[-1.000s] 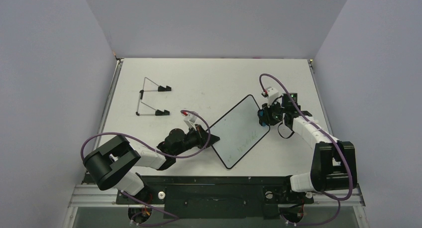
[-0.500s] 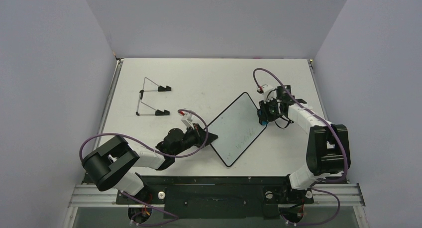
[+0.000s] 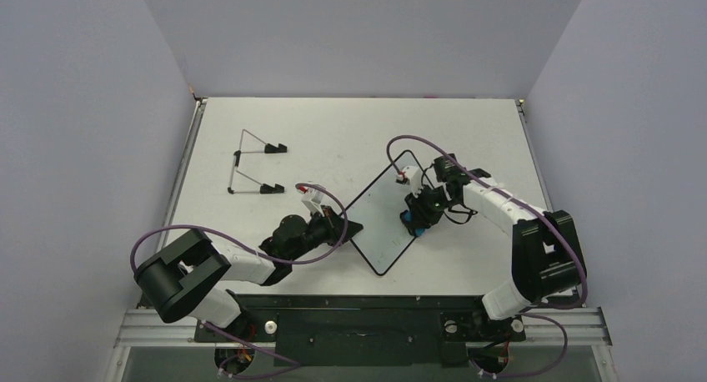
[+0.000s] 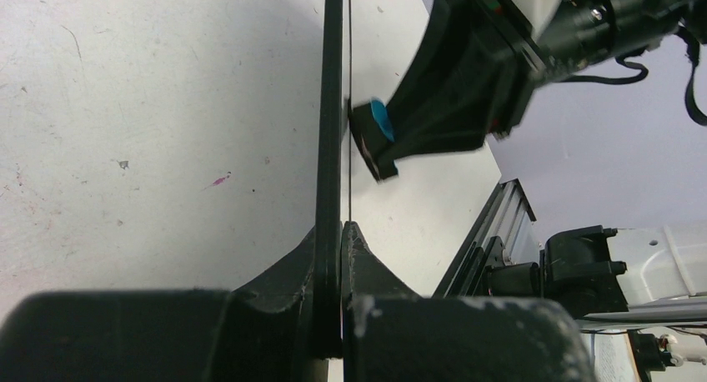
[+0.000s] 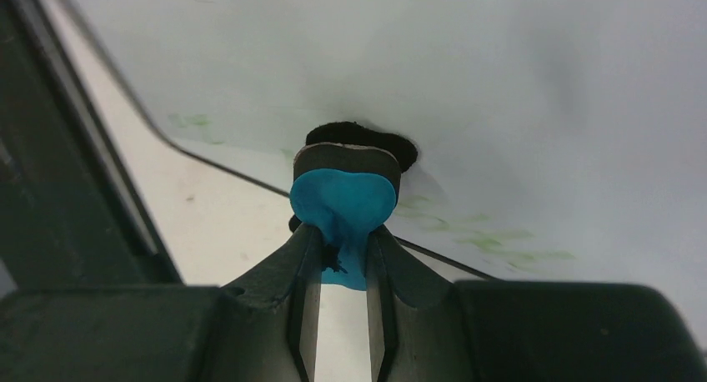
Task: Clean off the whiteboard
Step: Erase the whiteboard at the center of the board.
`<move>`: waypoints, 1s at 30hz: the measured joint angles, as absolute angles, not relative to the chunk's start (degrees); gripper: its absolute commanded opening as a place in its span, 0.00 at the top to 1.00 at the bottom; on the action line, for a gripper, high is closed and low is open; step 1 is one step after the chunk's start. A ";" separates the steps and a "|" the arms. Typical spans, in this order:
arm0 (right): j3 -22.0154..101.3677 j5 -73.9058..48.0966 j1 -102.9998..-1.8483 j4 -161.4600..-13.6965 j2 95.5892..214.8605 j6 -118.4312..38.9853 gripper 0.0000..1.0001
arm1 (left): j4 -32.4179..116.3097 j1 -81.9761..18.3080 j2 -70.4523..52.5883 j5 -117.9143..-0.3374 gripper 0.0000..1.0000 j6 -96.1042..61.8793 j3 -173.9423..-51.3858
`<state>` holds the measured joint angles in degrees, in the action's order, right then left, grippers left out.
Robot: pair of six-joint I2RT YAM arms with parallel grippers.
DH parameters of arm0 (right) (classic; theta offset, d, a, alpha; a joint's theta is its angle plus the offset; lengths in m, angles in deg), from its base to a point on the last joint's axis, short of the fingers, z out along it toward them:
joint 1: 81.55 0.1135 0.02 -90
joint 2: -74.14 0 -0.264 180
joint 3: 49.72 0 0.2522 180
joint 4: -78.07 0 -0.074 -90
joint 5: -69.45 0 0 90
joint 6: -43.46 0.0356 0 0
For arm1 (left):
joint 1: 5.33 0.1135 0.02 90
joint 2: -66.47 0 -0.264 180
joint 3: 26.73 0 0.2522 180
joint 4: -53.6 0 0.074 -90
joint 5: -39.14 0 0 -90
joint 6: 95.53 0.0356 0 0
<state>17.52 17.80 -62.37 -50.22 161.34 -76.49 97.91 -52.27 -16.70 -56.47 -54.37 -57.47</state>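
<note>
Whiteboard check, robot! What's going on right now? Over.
Left gripper shut on whiteboard edge. Right gripper shut on blue eraser, against board face. Faint green marks showing. Wire stand far off, nothing blocking.

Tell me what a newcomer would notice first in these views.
The white glossy rectangular whiteboard with a black rim, at the table's centre, is pinched at its left corner by the left arm's shut jaws. The right arm's jaws hold a small blue-and-black eraser block against its face, where faint green smudges show. A thin wire stand with black feet sits apart at the far left.
</note>
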 measured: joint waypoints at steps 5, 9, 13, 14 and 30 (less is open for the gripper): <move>16.71 23.66 -56.71 -46.68 156.62 -81.61 1.00 | 97.91 -52.27 -16.70 -56.49 1.00 -54.35 -57.47; 16.33 23.83 -56.69 -47.18 153.30 -81.80 1.00 | 98.23 -52.27 -17.16 -56.71 1.00 -54.39 -57.49; 13.67 19.22 -56.14 -51.25 149.74 -79.64 1.00 | 99.30 -52.25 -18.43 -57.59 1.00 -54.66 -57.86; 13.19 17.52 -55.81 -52.34 149.19 -79.01 1.00 | 99.59 -52.25 -18.80 -57.87 1.00 -54.81 -58.04; 9.93 -0.14 -39.12 -59.05 146.52 -82.61 1.00 | 98.95 -50.24 -22.91 -61.61 1.00 -60.05 -61.42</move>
